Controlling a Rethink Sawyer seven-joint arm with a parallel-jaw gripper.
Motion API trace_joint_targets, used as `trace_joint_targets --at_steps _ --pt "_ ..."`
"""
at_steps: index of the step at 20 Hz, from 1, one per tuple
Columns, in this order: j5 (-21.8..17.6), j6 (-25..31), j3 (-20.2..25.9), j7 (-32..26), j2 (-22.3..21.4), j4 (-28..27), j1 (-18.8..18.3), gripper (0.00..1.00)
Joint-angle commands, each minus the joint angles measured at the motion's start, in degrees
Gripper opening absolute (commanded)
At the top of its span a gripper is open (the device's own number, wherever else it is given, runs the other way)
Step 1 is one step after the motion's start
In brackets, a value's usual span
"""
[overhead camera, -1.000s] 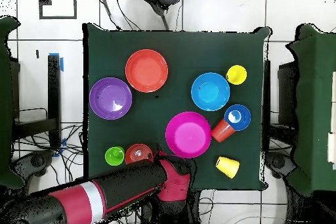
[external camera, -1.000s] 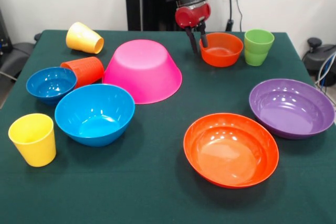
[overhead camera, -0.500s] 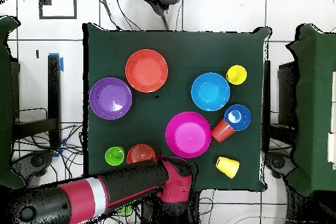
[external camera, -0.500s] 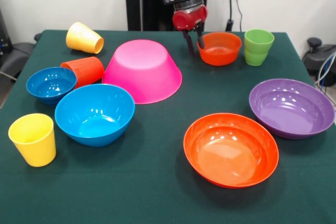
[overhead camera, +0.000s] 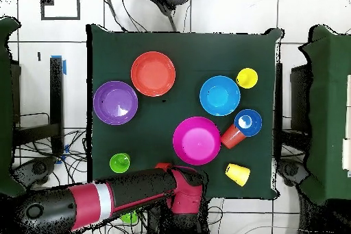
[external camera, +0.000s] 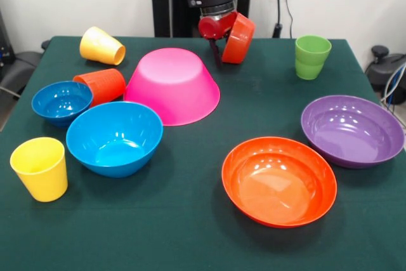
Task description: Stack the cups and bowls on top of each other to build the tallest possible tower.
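Note:
My gripper (external camera: 224, 51) is shut on the rim of the small orange bowl (external camera: 238, 37) and holds it tilted on edge above the table's far side, just right of the upside-down large pink bowl (external camera: 172, 84). In the overhead view the arm hides most of that bowl; the pink bowl (overhead camera: 197, 141) lies just beyond the wrist. The medium blue bowl (external camera: 115, 138) and small blue bowl (external camera: 61, 101) stand upright at the left. An orange-red cup (external camera: 101, 85) and a yellow cup (external camera: 101, 46) lie on their sides. Another yellow cup (external camera: 39, 168) and the green cup (external camera: 311, 57) stand upright.
The wide shallow orange bowl (external camera: 279, 181) sits at the front right and the wide shallow purple bowl (external camera: 352, 130) at the right edge. The green cloth of the table (external camera: 266, 106) is bare between them and the pink bowl.
The gripper closed on the small orange bowl's rim, lifted it off the table and carried it left toward the pink bowl, tipping it on edge. The green cup now stands alone.

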Motion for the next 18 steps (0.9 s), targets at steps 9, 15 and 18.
trace_joint_targets --at_steps 9,15,18 --pt "1.21 3.34 4.03 -13.20 5.46 -7.23 2.49 1.00" --pt "1.58 3.15 3.75 -12.62 5.70 -7.23 2.98 1.00" --pt "1.57 3.12 3.68 -12.27 5.72 -7.25 3.18 1.00"
